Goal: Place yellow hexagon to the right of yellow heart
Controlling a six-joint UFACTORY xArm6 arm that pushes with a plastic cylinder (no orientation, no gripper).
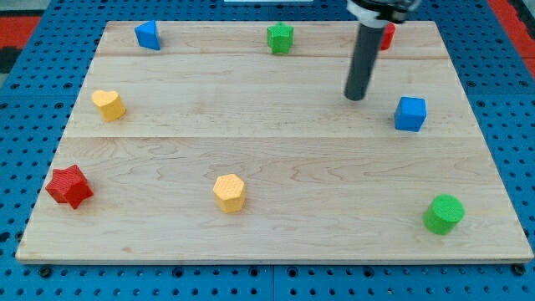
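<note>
Big wooden desk [276, 159] with blocks scattered around, and the rod has no pincer, just my tip [357, 98] sitting near the view's top right, a bit left of the blue cube [410, 114]. Yellow hexagon [229, 192] is bottom centre, well apart from the yellow heart [109, 104] up at the left edge.

The big pale wooden board [276, 176] looks smooth, with fine lines in the wood. The yellow six-sided plastic block [229, 192] looks smooth and matt. The dark round rod [361, 63] looks dull.
</note>
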